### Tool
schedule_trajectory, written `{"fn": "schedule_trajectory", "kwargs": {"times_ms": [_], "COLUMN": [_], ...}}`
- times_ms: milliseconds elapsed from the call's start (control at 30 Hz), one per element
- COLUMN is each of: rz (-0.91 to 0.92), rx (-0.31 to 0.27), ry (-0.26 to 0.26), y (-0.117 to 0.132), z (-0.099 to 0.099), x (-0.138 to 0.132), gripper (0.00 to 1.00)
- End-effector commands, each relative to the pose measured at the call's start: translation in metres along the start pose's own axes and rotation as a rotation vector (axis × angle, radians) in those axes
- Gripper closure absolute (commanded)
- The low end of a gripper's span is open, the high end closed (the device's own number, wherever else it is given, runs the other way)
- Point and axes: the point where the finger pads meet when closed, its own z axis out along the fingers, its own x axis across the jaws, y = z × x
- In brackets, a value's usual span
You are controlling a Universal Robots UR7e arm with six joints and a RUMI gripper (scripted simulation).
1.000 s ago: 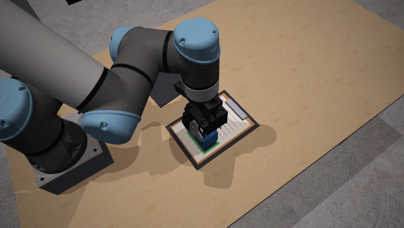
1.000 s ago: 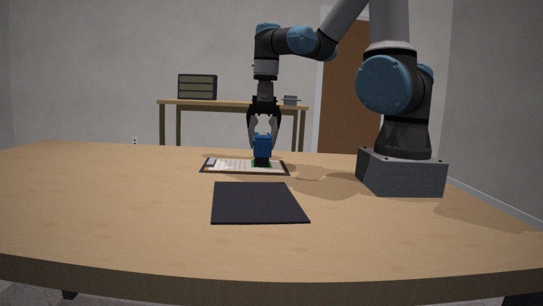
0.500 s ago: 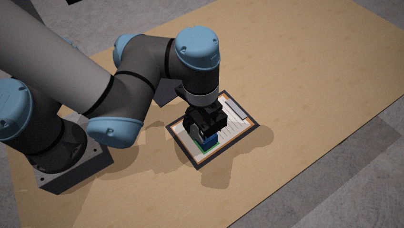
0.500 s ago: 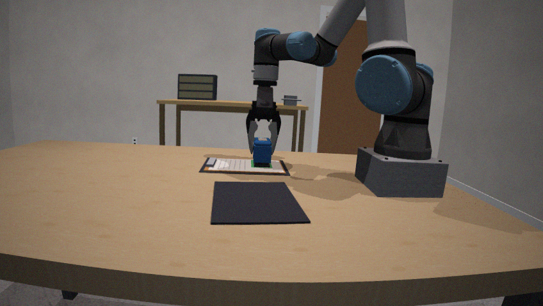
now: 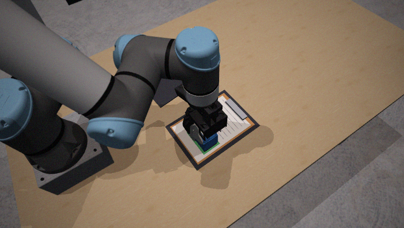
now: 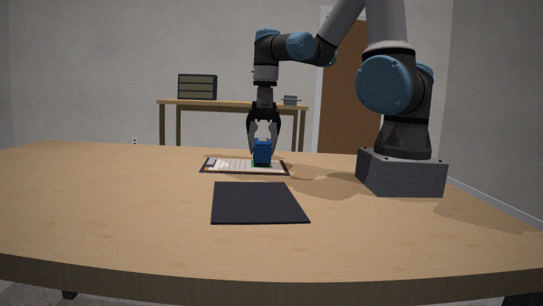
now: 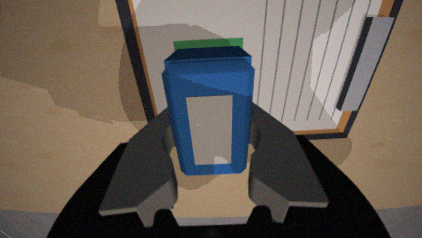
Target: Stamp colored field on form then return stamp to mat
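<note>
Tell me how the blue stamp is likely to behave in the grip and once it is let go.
The blue stamp looks like a rigid block, so it probably won't flex in the pincer. Its flat sides give the fingers good contact, so slipping seems unlikely. It stands taller than wide on the green field, so it may tip if nudged sideways.
</note>
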Motion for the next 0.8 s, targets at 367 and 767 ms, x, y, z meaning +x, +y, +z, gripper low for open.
{"fn": "schedule_trajectory", "kwargs": {"times_ms": [367,767], "rz": [0.000,0.000], "rx": [-0.001,-0.001], "ry": [0.001,0.001], "y": [0.000,0.000], "z": [-0.001,-0.026], "x": [0.000,0.000], "gripper": [0.80,0.80]}}
